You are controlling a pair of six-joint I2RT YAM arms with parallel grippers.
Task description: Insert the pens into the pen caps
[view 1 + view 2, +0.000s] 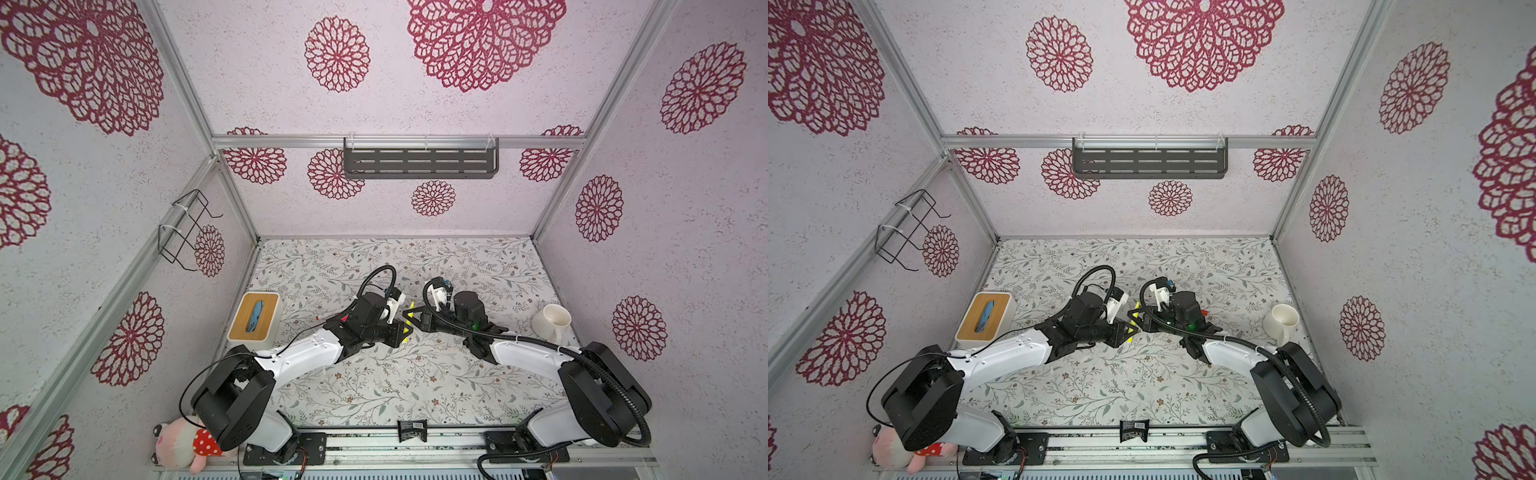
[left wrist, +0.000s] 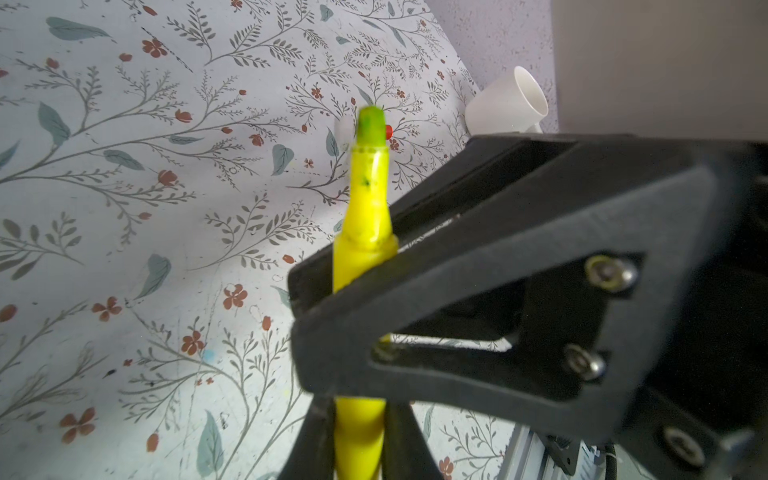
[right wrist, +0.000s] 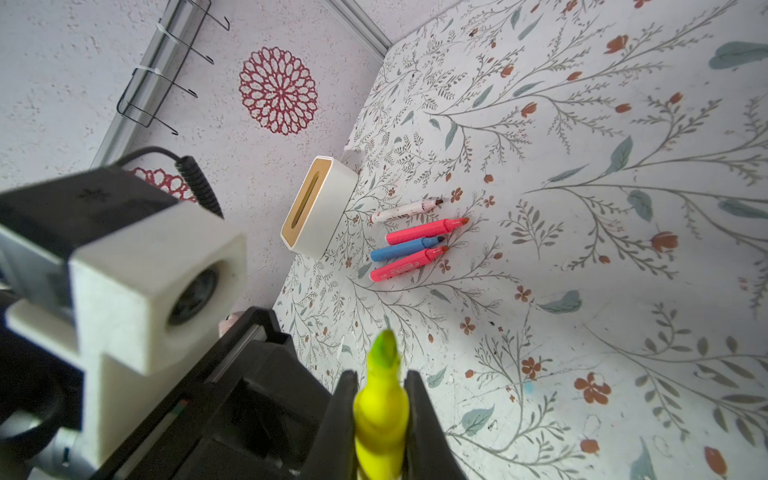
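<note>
Your left gripper and right gripper meet centre on one pen; tissue box left, mug right, four pens beside box

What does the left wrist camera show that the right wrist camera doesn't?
Only the left wrist view shows the mug. Only the right wrist view shows four loose pens lying near the tissue box, plus the wire rack. Both show the yellow pen, clamped by the left gripper and the right gripper, above the floral table.
</note>
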